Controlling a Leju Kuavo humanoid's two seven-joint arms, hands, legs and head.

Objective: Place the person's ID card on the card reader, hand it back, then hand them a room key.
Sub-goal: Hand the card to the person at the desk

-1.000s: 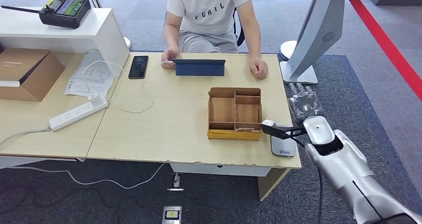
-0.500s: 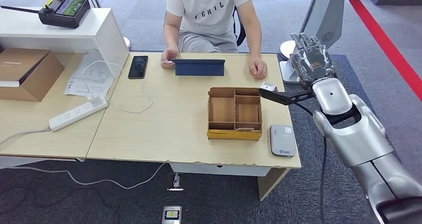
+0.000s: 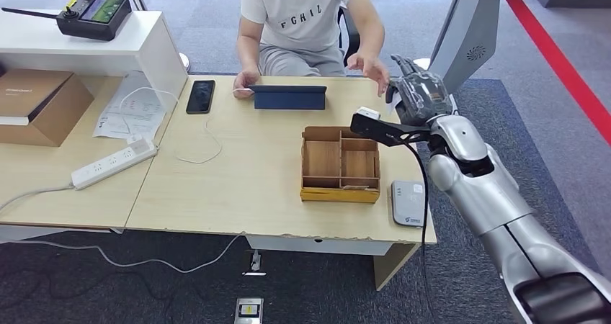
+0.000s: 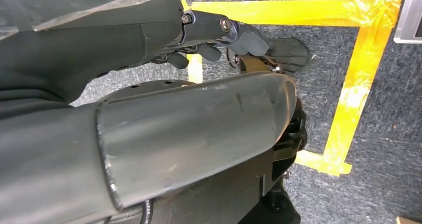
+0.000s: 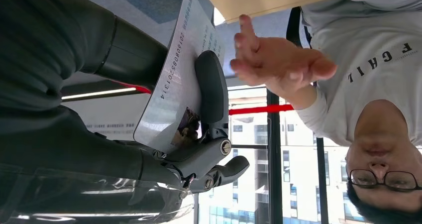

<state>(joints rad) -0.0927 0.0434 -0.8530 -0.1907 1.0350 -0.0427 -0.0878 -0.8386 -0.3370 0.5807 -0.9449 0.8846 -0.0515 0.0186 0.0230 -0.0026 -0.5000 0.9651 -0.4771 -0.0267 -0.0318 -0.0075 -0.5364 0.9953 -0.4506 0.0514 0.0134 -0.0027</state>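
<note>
Silver right hand (image 3: 416,96) raised, pinching ID card (image 5: 176,74).

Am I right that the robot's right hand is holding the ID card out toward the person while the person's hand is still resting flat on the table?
Not quite. The right hand does hold the ID card out toward the person, but the person's hand is lifted off the table and reaching toward the card, as the head view and the right wrist view show.

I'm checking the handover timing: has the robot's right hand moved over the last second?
Yes. The right hand, holding the ID card, has risen from beside the card reader to past the wooden tray, toward the person's hand.
</note>
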